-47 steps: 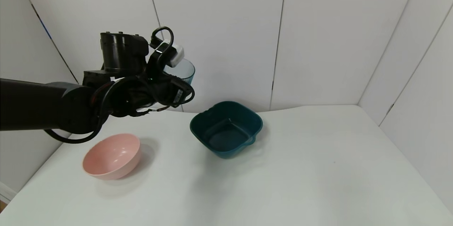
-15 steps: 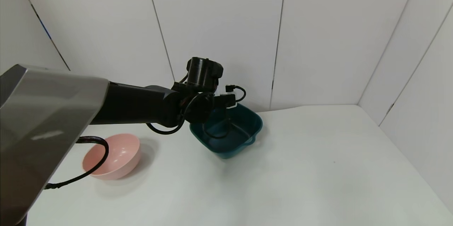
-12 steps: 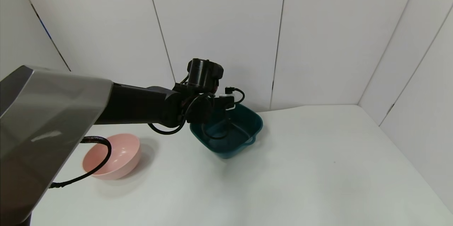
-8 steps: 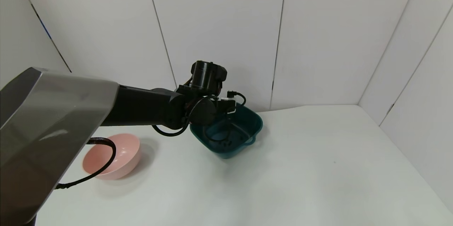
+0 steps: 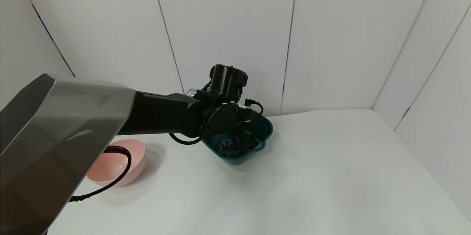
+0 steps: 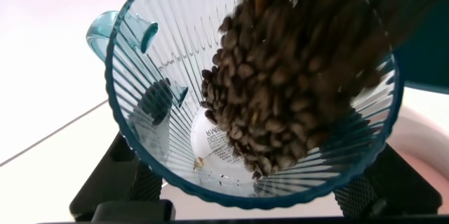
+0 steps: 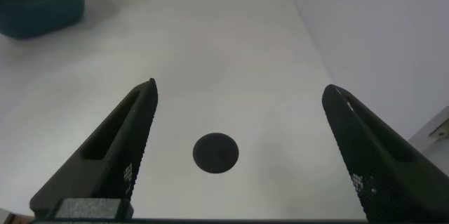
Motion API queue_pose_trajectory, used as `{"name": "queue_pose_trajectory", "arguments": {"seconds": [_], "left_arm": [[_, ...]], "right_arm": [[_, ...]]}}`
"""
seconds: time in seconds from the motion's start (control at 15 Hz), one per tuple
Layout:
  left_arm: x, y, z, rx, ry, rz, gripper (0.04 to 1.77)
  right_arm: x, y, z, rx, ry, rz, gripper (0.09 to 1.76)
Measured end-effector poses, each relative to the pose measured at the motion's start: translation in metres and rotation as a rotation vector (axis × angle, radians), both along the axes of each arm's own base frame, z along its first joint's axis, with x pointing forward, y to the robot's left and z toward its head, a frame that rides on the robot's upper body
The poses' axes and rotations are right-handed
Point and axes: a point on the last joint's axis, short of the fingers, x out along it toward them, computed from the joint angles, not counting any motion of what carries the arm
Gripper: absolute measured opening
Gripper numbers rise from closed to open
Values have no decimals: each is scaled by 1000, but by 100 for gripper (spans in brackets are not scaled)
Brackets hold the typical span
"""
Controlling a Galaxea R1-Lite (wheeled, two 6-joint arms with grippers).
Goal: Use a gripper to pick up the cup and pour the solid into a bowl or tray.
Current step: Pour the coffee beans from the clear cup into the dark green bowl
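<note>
The cup (image 6: 238,90) carries a round white sticker (image 6: 217,150) on its bottom with small print. Only letters like "KIWE" show; beans (image 6: 295,76) cover the rest.

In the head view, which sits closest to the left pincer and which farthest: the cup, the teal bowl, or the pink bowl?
1. The cup: gripped in the left pincer, tipped and spilling the beans.
2. The teal bowl: directly beneath it, at the table's middle.
3. The pink bowl: farthest, off to the robot's left.
</note>
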Motion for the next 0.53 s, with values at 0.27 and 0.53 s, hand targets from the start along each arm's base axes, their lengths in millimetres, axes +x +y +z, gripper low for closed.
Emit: {"name": "queue_pose_trajectory", "arguments": {"seconds": [0.27,0.53], "left_arm": [[-2,-6,-3,38,3,18,129],[-3,-10,-6,52,9,14,129]], "right_arm": [[0,0,0,0,0,0,171],[0,0,0,0,0,0,171]]}}
